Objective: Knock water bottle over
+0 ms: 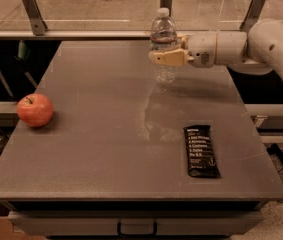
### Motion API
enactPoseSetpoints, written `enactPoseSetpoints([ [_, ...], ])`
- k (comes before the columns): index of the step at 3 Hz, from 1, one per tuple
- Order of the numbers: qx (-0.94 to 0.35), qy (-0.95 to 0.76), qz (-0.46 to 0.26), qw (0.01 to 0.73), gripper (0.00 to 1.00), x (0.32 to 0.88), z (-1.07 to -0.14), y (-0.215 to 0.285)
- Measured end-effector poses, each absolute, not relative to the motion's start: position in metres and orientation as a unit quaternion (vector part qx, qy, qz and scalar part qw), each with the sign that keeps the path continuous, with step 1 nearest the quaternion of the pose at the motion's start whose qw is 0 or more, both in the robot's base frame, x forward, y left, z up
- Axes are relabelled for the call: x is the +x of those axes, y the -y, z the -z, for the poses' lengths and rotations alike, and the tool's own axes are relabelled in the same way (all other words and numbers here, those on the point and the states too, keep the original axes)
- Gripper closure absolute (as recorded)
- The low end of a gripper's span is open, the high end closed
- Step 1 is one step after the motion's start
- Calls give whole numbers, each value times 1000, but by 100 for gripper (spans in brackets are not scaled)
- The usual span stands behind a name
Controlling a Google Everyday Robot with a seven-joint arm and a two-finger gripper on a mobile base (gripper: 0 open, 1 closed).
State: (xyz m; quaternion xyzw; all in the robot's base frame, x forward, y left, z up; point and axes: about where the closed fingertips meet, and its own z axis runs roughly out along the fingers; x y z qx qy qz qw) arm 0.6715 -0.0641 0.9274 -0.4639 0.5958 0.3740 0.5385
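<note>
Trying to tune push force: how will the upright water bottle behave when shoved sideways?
The water bottle stands tall and narrow, so it will probably tip rather than slide, especially since the gripper sits at its mid-height. Being round, it would likely roll once down. Its clear plastic may flex slightly.

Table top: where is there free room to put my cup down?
Widest bare patch: the middle of the table, between the apple and the snack bar. The near-left corner is bare too. Crowded at the far edge, where the gripper is at the water bottle.
</note>
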Motion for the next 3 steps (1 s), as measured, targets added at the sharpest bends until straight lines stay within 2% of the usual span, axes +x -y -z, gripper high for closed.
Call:
enactPoseSetpoints([
  [1,-568,-590,-320,476,100,647,-925,56],
  [3,-732,-574,-194,310,100,598,-876,57],
])
